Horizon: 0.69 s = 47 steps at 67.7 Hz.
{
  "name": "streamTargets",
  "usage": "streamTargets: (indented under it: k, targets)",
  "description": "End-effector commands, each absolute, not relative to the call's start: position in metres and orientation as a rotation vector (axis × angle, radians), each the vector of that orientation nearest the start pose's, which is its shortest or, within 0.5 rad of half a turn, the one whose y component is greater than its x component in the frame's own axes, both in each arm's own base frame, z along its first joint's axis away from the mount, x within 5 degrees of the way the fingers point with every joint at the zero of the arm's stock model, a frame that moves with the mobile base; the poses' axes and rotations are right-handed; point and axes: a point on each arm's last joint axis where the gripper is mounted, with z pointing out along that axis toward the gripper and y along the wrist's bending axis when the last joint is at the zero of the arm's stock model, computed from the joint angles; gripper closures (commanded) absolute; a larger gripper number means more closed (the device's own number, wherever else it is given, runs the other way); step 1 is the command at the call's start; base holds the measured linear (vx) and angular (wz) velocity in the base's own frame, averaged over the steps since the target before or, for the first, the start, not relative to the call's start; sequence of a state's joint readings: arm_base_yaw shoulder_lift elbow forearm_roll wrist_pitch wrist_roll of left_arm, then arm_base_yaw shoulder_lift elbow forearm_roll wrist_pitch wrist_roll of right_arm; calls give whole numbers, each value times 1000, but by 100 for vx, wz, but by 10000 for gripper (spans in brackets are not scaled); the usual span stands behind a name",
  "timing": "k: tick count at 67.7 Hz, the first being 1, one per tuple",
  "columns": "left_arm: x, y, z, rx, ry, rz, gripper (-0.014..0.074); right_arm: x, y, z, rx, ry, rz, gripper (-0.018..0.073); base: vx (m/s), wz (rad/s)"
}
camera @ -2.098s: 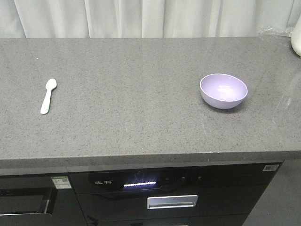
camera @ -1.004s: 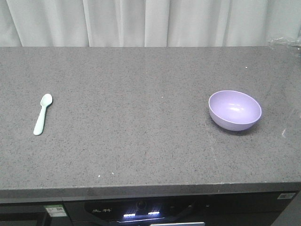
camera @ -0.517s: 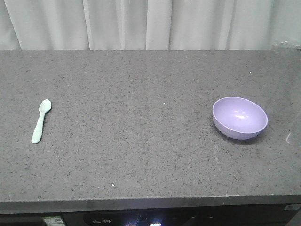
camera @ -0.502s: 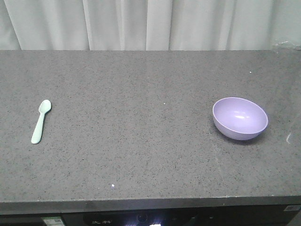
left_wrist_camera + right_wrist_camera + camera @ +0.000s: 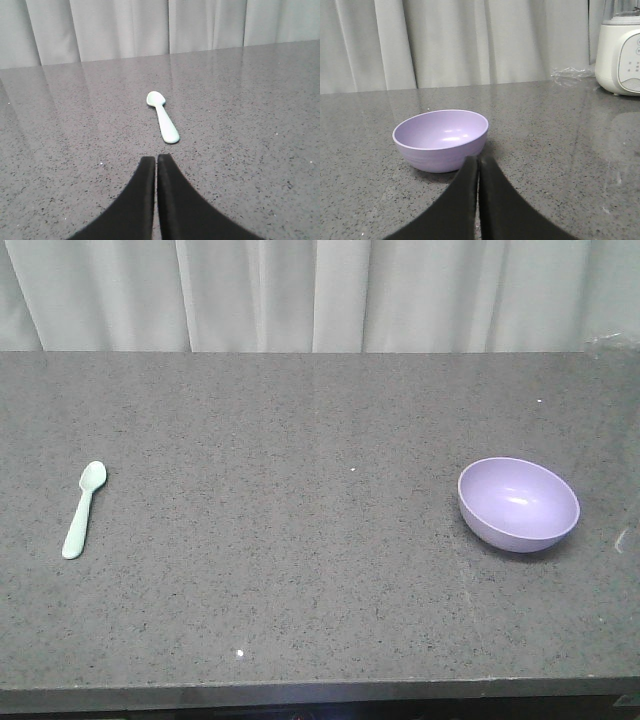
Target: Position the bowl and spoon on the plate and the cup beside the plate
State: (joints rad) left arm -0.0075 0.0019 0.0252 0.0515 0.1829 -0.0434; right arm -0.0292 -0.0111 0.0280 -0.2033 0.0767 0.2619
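Grey speckled stone countertop [image 5: 300, 590] fills every view, backed by a pale curtain [image 5: 300, 290].

The left gripper [image 5: 156, 159] has its two black fingers pressed together with nothing between them. Just beyond the tips lies the spoon [image 5: 164, 122], flat on the stone, handle end nearest and scoop farther off. The right gripper [image 5: 479, 160] is closed the same way and also empty. The bowl [image 5: 440, 137] stands upright right in front of it, apart from the tips.

In the front view the spoon is at the left and the bowl at the right, well apart. A white appliance [image 5: 620, 50] stands far right of the bowl.

Likely troubles:
- Neither pair of fingers can take anything until it opens, and a closed approach would only shove the spoon or bowl.
- The spoon sits low on slick stone, so it may skate away as the fingers close.
- The bowl's smooth curved wall may slip or tip under a rim pinch.
- No placement target is in sight.

Count: one spoon, one bowl, two grippers. No plate or cup is visible.
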Motion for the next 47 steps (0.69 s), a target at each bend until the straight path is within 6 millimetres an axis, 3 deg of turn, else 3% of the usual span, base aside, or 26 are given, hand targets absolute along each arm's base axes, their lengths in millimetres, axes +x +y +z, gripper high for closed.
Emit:
streamTargets:
  k: [1, 47]
  targets:
    - [58, 0, 196, -5, 1630, -6, 603, 56, -2, 204, 61, 1493, 7, 562, 3, 0]
    - [58, 0, 196, -5, 1630, -6, 603, 56, -2, 204, 61, 1493, 7, 562, 2, 0]
